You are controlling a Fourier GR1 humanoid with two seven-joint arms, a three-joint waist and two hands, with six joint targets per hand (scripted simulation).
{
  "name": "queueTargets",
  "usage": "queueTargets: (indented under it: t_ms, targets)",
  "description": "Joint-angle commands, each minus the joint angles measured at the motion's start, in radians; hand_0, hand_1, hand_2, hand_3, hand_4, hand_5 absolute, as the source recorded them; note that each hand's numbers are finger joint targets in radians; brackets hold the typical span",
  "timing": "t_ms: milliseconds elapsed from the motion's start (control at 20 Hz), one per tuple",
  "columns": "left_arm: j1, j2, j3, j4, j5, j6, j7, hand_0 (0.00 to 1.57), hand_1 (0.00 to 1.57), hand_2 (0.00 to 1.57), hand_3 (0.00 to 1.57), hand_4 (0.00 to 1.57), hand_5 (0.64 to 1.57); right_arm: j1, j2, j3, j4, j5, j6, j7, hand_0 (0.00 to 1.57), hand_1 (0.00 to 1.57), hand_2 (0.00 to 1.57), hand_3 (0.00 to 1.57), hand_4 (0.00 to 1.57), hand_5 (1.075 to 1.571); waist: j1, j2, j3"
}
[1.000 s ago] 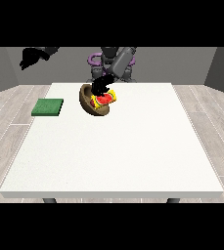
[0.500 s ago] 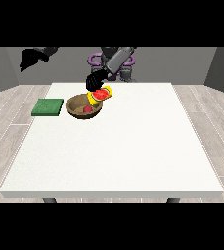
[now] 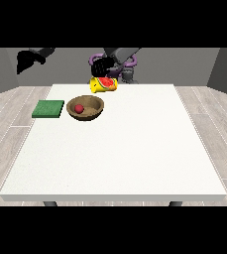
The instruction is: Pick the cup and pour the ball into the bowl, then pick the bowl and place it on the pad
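The robot hand at the view's right (image 3: 103, 67) is clamped on the yellow cup with the red watermelon print (image 3: 103, 84), which lies tipped on its side above the far edge of the large white worktop (image 3: 135, 149), just behind the brown wooden bowl (image 3: 85, 107). The small red ball (image 3: 79, 107) rests inside the bowl, so the pour step appears complete. The robot hand at the view's left (image 3: 26, 60) hangs raised, well apart from the worktop; its finger position cannot be determined. Risks from this point: if the cup is set down too near the bowl, it may knock the rim and shift the bowl or unseat the ball. If the bowl is tilted while it is carried, the ball may roll out. If the bowl is lowered off-centre, it may overhang the flat green square pad (image 3: 48, 108), which lies just beside the bowl at the view's left. Inventory: one cup, one ball, one bowl, one pad, two robot hands.
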Motion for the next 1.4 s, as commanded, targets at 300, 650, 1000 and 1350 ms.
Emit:
queueTargets:
  t_ms: [300,650,1000,1350]
  targets:
    - [0.049,0.171,0.311,-0.208,0.335,0.133,-0.210,1.57,1.57,1.57,1.57,1.15,1.493,0.086,0.001,-0.025,0.031,0.027,-0.083,-0.042,0.00,0.00,0.47,0.63,0.57,1.565,0.169,-0.032,-0.0018]
    - [0.186,0.148,0.497,-0.304,0.706,0.083,-0.454,1.24,1.24,1.57,1.57,1.42,1.337,0.036,0.068,-0.007,-0.030,0.004,-0.103,-0.009,0.00,0.00,0.58,0.70,0.59,1.571,0.181,0.043,-0.0046]
    - [0.144,-0.017,0.818,-0.462,1.264,-0.165,-0.470,0.00,0.00,0.00,0.00,0.58,1.559,0.015,0.098,-0.001,-0.049,-0.016,-0.092,0.010,0.00,0.00,0.43,0.46,0.66,1.571,0.188,0.090,-0.0195]
    - [0.145,0.219,1.049,-0.447,1.625,-0.639,-0.400,0.00,0.00,0.00,0.00,0.36,1.545,0.112,0.182,-0.006,-0.058,-0.045,-0.104,-0.027,0.00,0.00,0.35,0.17,0.40,1.571,0.251,0.101,-0.0036]
